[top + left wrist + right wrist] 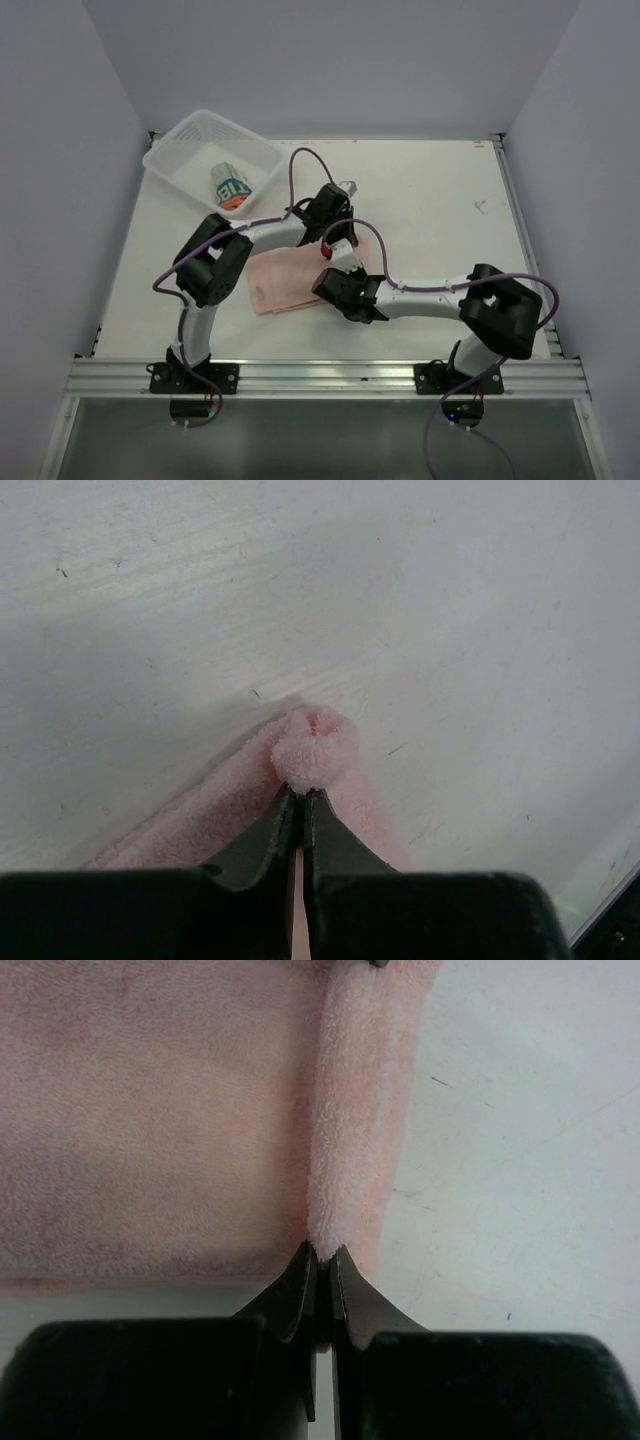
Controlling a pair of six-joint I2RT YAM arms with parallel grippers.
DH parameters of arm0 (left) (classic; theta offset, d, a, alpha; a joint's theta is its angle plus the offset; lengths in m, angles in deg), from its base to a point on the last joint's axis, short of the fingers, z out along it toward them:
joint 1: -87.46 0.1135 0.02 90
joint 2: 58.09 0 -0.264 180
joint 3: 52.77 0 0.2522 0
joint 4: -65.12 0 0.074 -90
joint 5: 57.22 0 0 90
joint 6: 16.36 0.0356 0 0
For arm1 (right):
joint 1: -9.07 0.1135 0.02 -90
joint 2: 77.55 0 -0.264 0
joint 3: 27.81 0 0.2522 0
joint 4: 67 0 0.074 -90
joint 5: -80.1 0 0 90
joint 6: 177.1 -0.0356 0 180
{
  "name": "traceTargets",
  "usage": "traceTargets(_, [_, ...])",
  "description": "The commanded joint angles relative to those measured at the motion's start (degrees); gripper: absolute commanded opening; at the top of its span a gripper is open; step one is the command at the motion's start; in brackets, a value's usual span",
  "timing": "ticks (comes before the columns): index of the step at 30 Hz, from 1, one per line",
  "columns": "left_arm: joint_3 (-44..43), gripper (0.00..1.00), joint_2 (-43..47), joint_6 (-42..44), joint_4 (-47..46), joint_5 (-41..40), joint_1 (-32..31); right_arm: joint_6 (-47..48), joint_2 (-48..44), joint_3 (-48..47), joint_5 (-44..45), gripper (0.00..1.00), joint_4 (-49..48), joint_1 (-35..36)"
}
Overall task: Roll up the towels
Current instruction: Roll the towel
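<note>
The left arm (262,233) is seen folded sharply at its elbow and stretched forward and to the right, while the right arm (430,295) is bent at its elbow and laid low towards the left, so that the two wrists are found close together. The left tool (300,792) is held with its jaws almost together, pinched on the rolled end of the pink towel (315,750). The right tool (322,1250) is likewise closed, with the near end of the towel's raised fold nipped between its fingertips.
</note>
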Motion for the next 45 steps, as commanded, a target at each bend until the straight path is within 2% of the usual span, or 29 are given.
traceTargets(1, [1.11, 0.00, 1.41, 2.43, -4.10, -5.24, 1.70, -2.62, 0.87, 0.92, -2.95, 0.00, -3.56, 0.18])
traceTargets(10, [3.92, 0.00, 2.11, 2.78, -4.80, -6.99, 1.70, -4.64, 0.17, 4.08, -7.51, 0.00, -7.16, -2.54])
traceTargets(15, [4.80, 0.00, 1.15, 3.13, -5.42, -7.35, 1.61, -4.73, -5.00, 3.39, -9.37, 0.17, -6.20, -3.16])
traceTargets(21, [6.38, 0.00, 0.97, 2.69, -5.86, -7.26, 1.70, -5.96, -12.74, 4.52, -13.14, 0.34, -6.64, -4.39])
traceTargets(24, [7.17, 0.00, 1.15, 2.78, -5.78, -7.43, 1.62, -7.28, -16.26, 5.75, -14.64, 0.39, -6.73, -5.27])
traceTargets(27, [7.87, 0.00, 1.59, 2.60, -8.06, -7.61, 1.70, -9.21, -20.48, 7.33, -15.25, 0.37, -6.11, -6.33])
traceTargets(30, [9.10, 0.00, 2.11, 2.43, -8.85, -7.35, 1.62, -11.41, -25.75, 9.53, -17.09, 0.33, -7.07, -9.65])
traceTargets(36, [10.60, 0.00, 2.47, 1.81, -10.52, -6.65, 1.53, -15.98, -30.95, 13.48, -25.96, 0.36, -11.55, -18.09])
traceTargets(40, [11.04, 0.00, 2.47, 1.73, -10.96, -6.47, 1.53, -18.88, -28.76, 14.90, -33.87, 0.43, -16.99, -24.86])
traceTargets(45, [11.66, 0.00, 2.64, 1.64, -11.14, -6.29, 1.44, -20.55, -23.23, 16.65, -40.65, 0.51, -22.97, -28.56])
